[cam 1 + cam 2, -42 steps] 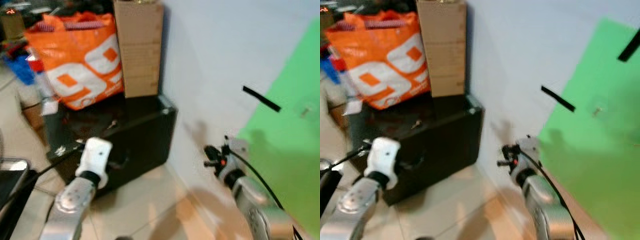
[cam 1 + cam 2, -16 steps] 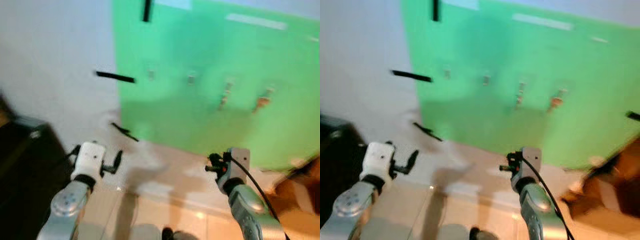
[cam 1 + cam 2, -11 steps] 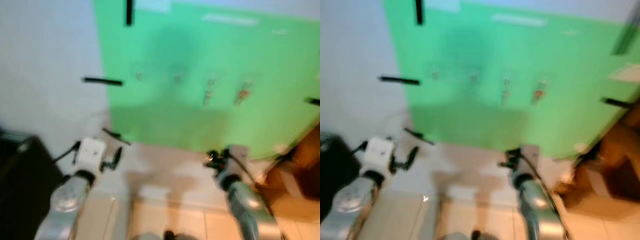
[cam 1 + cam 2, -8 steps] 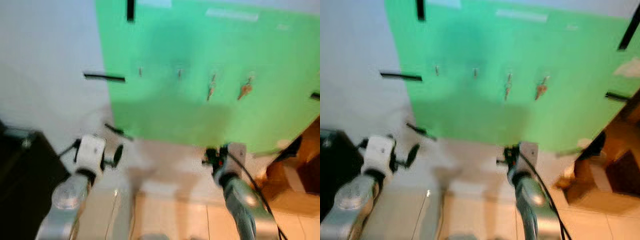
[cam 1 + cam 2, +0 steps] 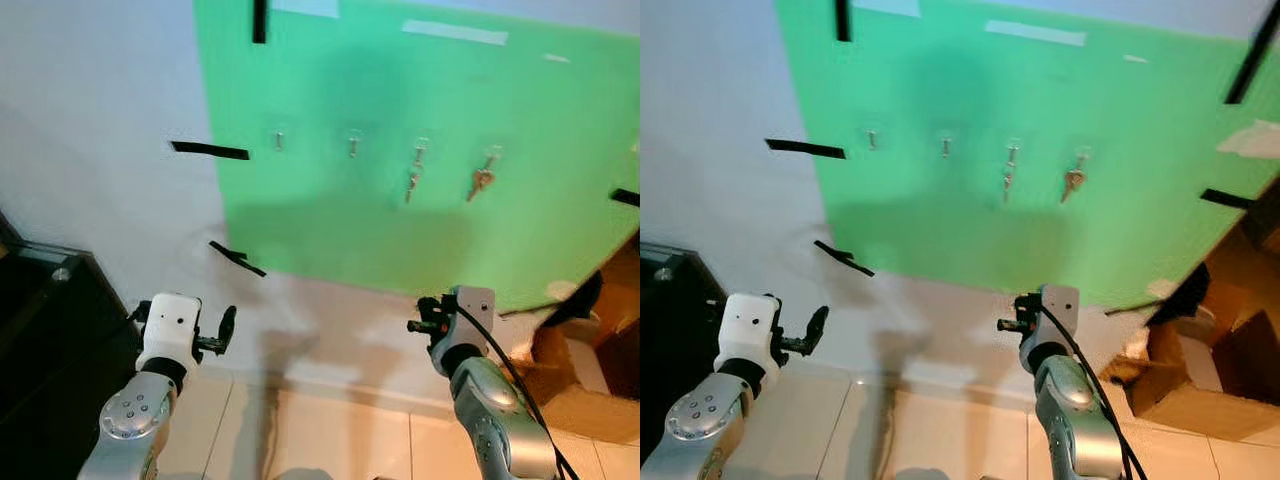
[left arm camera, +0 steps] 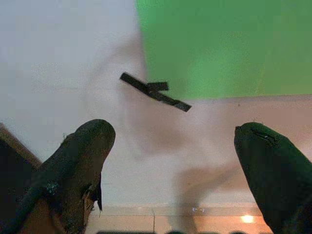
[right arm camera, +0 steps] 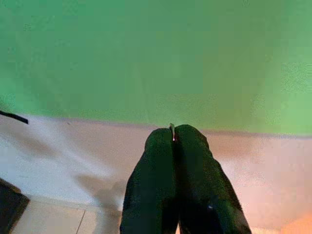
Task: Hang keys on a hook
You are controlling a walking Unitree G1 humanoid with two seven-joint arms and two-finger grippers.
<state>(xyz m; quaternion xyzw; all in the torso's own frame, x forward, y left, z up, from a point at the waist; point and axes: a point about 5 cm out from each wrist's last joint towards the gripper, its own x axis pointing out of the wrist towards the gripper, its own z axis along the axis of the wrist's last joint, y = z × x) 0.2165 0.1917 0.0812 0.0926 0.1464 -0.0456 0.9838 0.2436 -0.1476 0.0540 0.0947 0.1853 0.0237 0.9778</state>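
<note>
Keys (image 7: 172, 130), barely a metal sliver between the pressed-together right gripper (image 7: 173, 141) fingers, remain unhung; the left gripper (image 6: 170, 156) gapes empty, and both hooks (image 5: 279, 136) at the board's left are far off and bare.

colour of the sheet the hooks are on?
Bright green. The sheet is taped to a pale wall; the left eye view shows it best.

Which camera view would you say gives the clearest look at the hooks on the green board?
The left eye view: all four hooks sit in a row on the green board, the two on the right bearing keys. The right eye view shows the same row. Both wrist views catch green board but no hooks.
</note>
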